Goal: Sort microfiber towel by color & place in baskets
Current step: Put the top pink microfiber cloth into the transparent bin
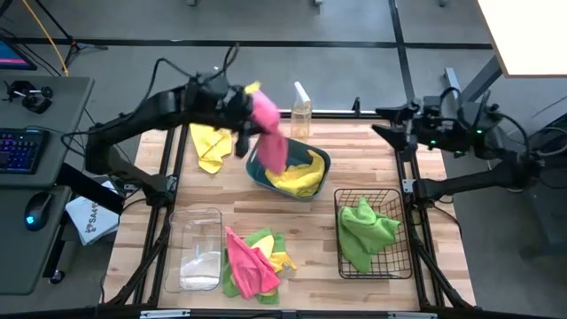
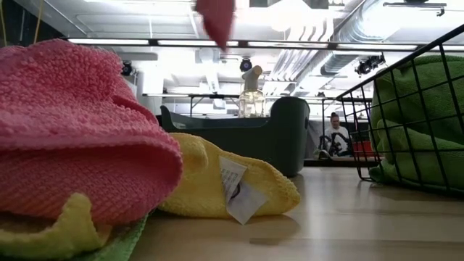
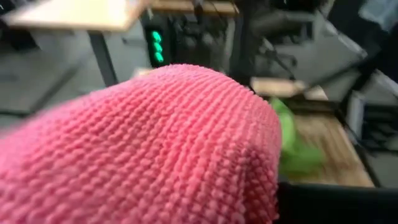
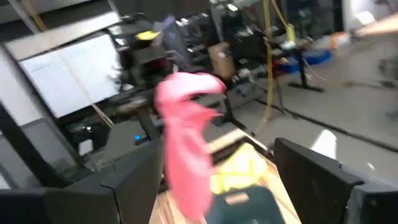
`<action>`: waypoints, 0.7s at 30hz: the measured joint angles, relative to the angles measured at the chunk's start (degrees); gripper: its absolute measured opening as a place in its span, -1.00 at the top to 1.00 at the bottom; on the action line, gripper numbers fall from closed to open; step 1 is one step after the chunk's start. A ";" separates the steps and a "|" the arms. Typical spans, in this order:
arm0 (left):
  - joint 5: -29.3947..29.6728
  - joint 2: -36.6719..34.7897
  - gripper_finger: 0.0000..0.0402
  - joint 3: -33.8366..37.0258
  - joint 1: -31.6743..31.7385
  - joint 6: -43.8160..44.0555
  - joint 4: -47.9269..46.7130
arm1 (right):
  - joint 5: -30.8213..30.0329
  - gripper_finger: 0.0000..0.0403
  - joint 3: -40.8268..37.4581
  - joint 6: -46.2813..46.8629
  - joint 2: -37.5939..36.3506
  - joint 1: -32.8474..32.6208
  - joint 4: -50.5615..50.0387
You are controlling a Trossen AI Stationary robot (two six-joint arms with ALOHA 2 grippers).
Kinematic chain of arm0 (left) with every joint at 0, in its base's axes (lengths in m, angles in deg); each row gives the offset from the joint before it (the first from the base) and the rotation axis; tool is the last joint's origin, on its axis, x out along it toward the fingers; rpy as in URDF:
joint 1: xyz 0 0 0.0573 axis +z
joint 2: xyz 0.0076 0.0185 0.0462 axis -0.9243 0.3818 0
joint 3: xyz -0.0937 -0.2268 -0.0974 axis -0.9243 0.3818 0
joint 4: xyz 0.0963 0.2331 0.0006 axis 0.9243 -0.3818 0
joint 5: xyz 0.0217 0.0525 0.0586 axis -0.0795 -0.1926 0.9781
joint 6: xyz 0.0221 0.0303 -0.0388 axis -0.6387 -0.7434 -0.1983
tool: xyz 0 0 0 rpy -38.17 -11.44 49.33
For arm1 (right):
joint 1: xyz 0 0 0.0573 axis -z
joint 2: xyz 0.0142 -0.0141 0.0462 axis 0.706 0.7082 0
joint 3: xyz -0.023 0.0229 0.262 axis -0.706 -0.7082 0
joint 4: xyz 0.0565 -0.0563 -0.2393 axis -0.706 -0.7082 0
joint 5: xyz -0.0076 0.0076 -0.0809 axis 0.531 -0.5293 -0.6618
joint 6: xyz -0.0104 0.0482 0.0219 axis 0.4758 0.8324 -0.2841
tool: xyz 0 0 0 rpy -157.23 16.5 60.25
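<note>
1. Baskets, you have three: teal tub (image 1: 322, 164) holding yellow, black wire basket (image 1: 376, 232) holding green, clear tub (image 1: 198, 250).
2. The left gripper (image 1: 241, 113) is clenched on a pink towel (image 1: 269, 133), dangling limp over the teal tub; it's soft and light, so pinch a bunched fold.
3. Loose towels: the front pile (image 1: 253, 258) has one more pink plus yellow and green, and a yellow one (image 1: 209, 145) lies behind.
4. The right gripper (image 1: 392, 118) waits at the back right; its fingers are open and empty.

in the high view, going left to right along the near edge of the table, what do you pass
clear plastic tub → pile of pink, yellow and green towels → black wire-mesh basket holding a green towel
</note>
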State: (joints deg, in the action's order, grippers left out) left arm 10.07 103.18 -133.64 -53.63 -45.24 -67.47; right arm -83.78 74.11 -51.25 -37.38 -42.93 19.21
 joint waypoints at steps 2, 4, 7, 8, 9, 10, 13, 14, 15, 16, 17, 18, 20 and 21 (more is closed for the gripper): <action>-0.12 -2.99 1.00 3.23 -2.48 2.14 -1.46 | -1.52 -0.50 0.00 1.23 -1.85 0.00 -4.33; -0.41 -6.34 1.00 7.90 -5.48 6.34 -1.89 | -3.26 -0.50 0.00 1.94 -2.85 0.00 -7.55; 1.68 -12.38 1.00 15.85 -11.00 16.43 -1.61 | -4.36 -0.50 0.00 2.21 -3.51 0.02 -10.25; 2.55 -14.25 1.00 18.19 -12.98 20.14 -1.65 | -4.47 -0.50 -0.01 2.19 -3.55 0.02 -10.67; 3.02 -16.11 1.00 20.28 -14.97 23.49 -1.70 | -4.46 -0.50 -0.20 2.26 -3.55 0.00 -10.56; 3.43 -17.88 1.00 22.05 -17.02 26.61 -1.92 | -4.45 -0.50 -0.52 2.76 -3.49 0.00 -10.40; 3.48 -22.59 1.00 24.80 -23.50 34.11 -2.08 | -4.48 -0.50 -1.88 4.67 -2.55 0.00 -9.39; 3.44 -23.81 1.00 24.86 -25.70 36.09 -2.81 | -4.44 -0.50 -2.41 5.87 -2.06 -0.01 -9.10; 3.44 -24.82 1.00 24.84 -27.73 37.75 -3.62 | -4.48 -0.50 -2.89 7.14 -1.57 -0.04 -8.91; 3.34 -25.62 1.00 24.84 -29.77 39.29 -4.74 | -4.46 -0.50 -3.28 8.41 -1.00 -0.04 -8.70; 3.19 -26.25 1.00 24.84 -31.90 40.65 -5.97 | -4.44 -0.50 -3.53 9.72 -0.26 -0.04 -8.64; 3.01 -26.64 1.00 24.84 -34.15 41.99 -7.28 | -4.41 -0.50 -3.71 11.21 0.49 -0.04 -8.67; 2.87 -26.88 1.00 24.84 -39.07 43.84 -11.55 | -4.39 -0.50 -3.98 14.04 2.02 -0.17 -8.49; 2.85 -26.88 1.00 24.86 -41.75 44.16 -14.45 | -4.38 -0.50 -4.03 15.24 2.80 -0.36 -8.49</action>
State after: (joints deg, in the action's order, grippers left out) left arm 12.92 76.30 -108.79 -95.38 -1.08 -81.92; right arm -88.17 70.08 -36.01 -34.58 -43.29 10.72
